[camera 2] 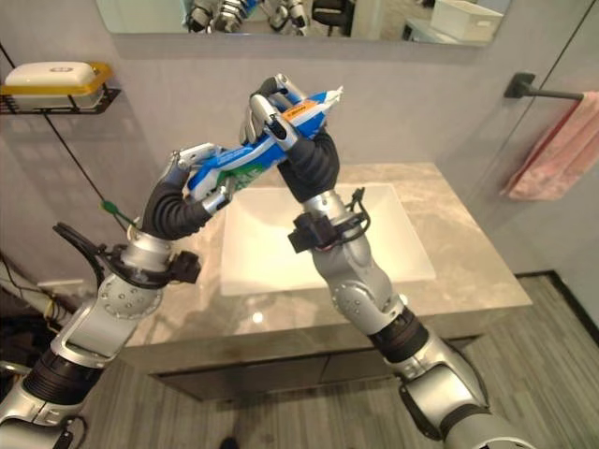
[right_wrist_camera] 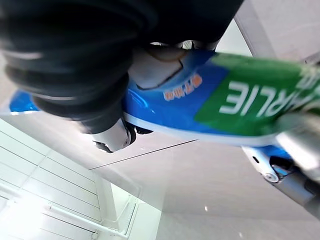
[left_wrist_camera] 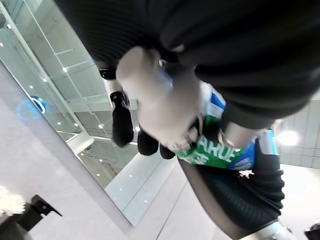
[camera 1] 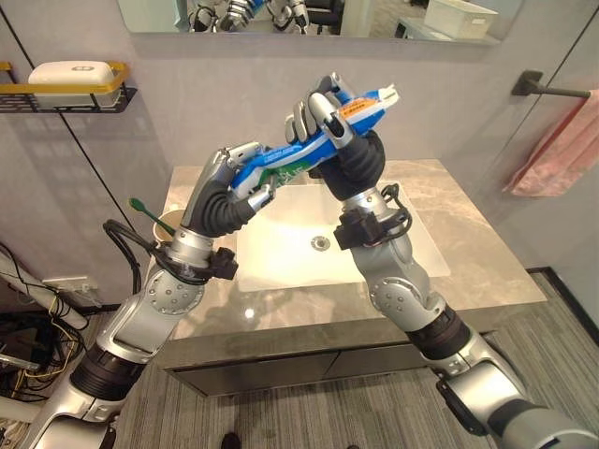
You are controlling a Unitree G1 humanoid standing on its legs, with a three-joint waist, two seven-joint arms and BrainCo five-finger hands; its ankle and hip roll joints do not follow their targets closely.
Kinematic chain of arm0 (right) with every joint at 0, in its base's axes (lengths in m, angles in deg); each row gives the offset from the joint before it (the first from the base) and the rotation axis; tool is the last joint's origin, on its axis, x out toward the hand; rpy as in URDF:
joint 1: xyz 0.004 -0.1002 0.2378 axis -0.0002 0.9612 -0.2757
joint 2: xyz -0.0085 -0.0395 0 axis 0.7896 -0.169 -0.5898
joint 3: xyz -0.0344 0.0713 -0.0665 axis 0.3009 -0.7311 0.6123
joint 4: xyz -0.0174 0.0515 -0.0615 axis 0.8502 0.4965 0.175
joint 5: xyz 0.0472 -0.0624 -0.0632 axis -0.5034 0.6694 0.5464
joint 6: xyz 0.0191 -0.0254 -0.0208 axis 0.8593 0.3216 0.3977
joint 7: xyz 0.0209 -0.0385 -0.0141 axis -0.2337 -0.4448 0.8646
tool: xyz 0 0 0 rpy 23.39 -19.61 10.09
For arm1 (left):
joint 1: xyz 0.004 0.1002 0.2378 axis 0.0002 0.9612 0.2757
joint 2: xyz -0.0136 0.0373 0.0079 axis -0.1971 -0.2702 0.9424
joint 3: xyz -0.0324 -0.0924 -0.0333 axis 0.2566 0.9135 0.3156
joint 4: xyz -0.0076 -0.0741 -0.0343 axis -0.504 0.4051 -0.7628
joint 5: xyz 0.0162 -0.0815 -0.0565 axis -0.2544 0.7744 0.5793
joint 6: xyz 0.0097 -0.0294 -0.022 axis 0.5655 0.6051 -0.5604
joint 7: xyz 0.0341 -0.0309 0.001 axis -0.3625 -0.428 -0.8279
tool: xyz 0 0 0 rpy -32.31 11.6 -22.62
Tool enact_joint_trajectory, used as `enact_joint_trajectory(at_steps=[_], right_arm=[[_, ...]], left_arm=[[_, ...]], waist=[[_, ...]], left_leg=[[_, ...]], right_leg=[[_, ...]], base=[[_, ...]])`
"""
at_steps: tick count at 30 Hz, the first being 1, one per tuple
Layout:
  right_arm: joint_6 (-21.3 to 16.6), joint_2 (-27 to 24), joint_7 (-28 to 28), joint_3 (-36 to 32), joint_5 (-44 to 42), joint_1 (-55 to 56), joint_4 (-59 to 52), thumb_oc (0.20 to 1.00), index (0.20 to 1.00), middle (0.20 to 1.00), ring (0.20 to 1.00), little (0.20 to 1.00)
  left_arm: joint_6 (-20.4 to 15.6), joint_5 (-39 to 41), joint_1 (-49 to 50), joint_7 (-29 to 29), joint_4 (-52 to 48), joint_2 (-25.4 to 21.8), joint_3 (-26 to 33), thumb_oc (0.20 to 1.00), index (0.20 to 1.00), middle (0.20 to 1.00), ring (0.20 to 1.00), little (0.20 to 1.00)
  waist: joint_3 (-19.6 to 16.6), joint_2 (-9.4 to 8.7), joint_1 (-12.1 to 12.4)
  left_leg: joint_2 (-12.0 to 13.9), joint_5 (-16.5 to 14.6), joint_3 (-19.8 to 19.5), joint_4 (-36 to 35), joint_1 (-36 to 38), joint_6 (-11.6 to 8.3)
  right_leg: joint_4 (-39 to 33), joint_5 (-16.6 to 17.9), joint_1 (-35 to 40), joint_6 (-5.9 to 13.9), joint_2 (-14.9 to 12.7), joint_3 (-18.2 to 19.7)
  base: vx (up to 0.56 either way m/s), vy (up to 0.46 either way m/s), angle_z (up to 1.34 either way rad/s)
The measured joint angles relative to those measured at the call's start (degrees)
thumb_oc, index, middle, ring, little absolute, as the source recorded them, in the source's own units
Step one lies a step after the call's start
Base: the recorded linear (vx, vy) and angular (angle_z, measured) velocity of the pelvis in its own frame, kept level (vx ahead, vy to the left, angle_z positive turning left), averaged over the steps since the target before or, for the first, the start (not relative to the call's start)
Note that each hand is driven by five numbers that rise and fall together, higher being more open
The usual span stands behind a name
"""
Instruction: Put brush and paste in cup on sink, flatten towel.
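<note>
A blue, green and white toothpaste tube [camera 1: 301, 153] is held slanted in the air above the sink basin [camera 1: 281, 254]. My left hand [camera 1: 234, 182] is curled round its lower end. My right hand [camera 1: 329, 120] is curled round its upper part, and the flat tail sticks out past the fingers. The tube's green label shows close up in the left wrist view [left_wrist_camera: 216, 153] and the right wrist view [right_wrist_camera: 210, 102]. A pale cup [camera 1: 174, 223] stands on the counter's left side with a green toothbrush [camera 1: 140, 206] leaning out of it. A pink towel [camera 1: 560, 148] hangs bunched on a dark wall bar at the right.
The marble counter [camera 1: 477, 267] surrounds the white basin, whose drain [camera 1: 321, 243] is in the middle. A black wire shelf [camera 1: 65, 97] on the left wall carries a yellow tray with a white soap box. A mirror [camera 1: 318, 14] runs along the top.
</note>
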Motion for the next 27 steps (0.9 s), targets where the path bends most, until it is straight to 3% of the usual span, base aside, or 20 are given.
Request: enact_joint_trajectory(at_steps=[7, 11, 13, 16, 18, 20, 25, 27], right_arm=[[-0.2, 0.9, -6.9, -4.3, 4.8, 1.5, -0.1, 0.200, 0.200, 0.200, 0.200, 0.200], [-1.3, -0.6, -10.9, -9.9, 10.0, -0.2, -0.1, 0.200, 0.200, 0.200, 0.200, 0.200], [-2.4, -3.5, -12.6, -13.0, 12.4, -3.2, 0.1, 0.200, 0.200, 0.200, 0.200, 0.200], [-2.5, -6.1, -13.2, -13.1, 14.4, -8.1, 1.1, 0.200, 0.200, 0.200, 0.200, 0.200], [-3.0, -8.6, -13.3, -12.6, 16.7, -13.7, 3.5, 0.200, 0.200, 0.200, 0.200, 0.200], [-3.0, -8.8, -13.9, -11.7, 16.9, -16.9, 6.4, 0.200, 0.200, 0.200, 0.200, 0.200], [-1.9, -11.6, -14.0, -9.3, 21.3, -17.0, 6.4, 0.200, 0.200, 0.200, 0.200, 0.200], [-1.1, -15.6, -13.3, -9.9, 23.0, -14.9, 4.0, 0.200, 0.200, 0.200, 0.200, 0.200]], left_arm=[[1.3, 0.7, 6.8, -1.2, -2.3, 2.7, 3.2, 1.000, 1.000, 1.000, 1.000, 1.000], [1.1, 5.5, 19.0, -0.4, -5.8, 4.8, 7.0, 1.000, 1.000, 1.000, 1.000, 1.000], [0.8, 11.3, 25.8, 2.7, -6.6, 2.6, 8.1, 1.000, 1.000, 1.000, 1.000, 1.000], [-1.0, 16.2, 31.4, 7.3, -8.1, -3.3, 11.2, 1.000, 1.000, 1.000, 1.000, 1.000], [-1.5, 24.0, 36.3, 12.1, -8.4, -7.6, 12.7, 1.000, 1.000, 1.000, 1.000, 1.000], [-1.6, 27.9, 38.5, 14.7, -6.9, -11.6, 13.1, 1.000, 1.000, 1.000, 1.000, 1.000], [-0.6, 34.9, 42.7, 19.1, 1.5, -12.3, 12.5, 1.000, 1.000, 1.000, 1.000, 1.000], [0.9, 36.7, 44.1, 19.7, 4.6, -12.6, 12.7, 1.000, 1.000, 1.000, 1.000, 1.000]], waist=[[0.2, -0.02, 2.7], [1.0, -0.09, 5.2], [2.4, 0.23, 8.8], [3.5, 0.28, 10.3], [4.5, -0.59, 13.7], [4.8, -0.82, 13.8], [6.6, -0.80, 16.6], [7.1, -1.10, 17.2]], left_leg=[[-0.6, 0.5, -3.1, 0.0, -2.7, 0.13], [-1.2, 0.9, -5.4, 0.0, -3.8, 0.21], [-1.8, 1.2, -7.1, 0.0, -4.8, 0.42], [-2.4, 1.3, -8.5, 0.0, -5.7, 0.53], [-3.8, 1.8, -10.1, 0.0, -6.9, 0.83], [-4.4, 2.0, -11.9, 0.1, -7.9, 1.07], [-6.5, 2.3, -15.0, 0.1, -8.9, 1.38], [-7.1, 2.6, -16.2, 0.1, -9.9, 1.53]], right_leg=[[0.0, -0.4, -0.5, 0.05, -0.3, -3.1], [0.0, -1.1, 0.2, 0.22, -0.5, -5.5], [0.0, -1.5, 0.6, 0.35, -1.2, -7.3], [0.0, -1.6, 0.5, 0.55, -1.4, -8.7], [0.0, -1.8, 0.5, 0.91, -2.2, -10.2], [0.0, -2.1, 0.6, 1.26, -2.6, -11.9], [0.0, -2.8, 2.1, 2.08, -3.8, -15.3], [0.0, -2.9, 2.2, 2.19, -4.1, -16.8]], base=[[0.01, 0.025, 0.22], [0.00, 0.010, 0.32], [0.00, 0.012, 0.39], [-0.01, 0.017, 0.32], [-0.01, 0.036, 0.47], [0.00, 0.021, 0.39], [0.00, 0.021, 0.42], [0.01, 0.020, 0.34]])
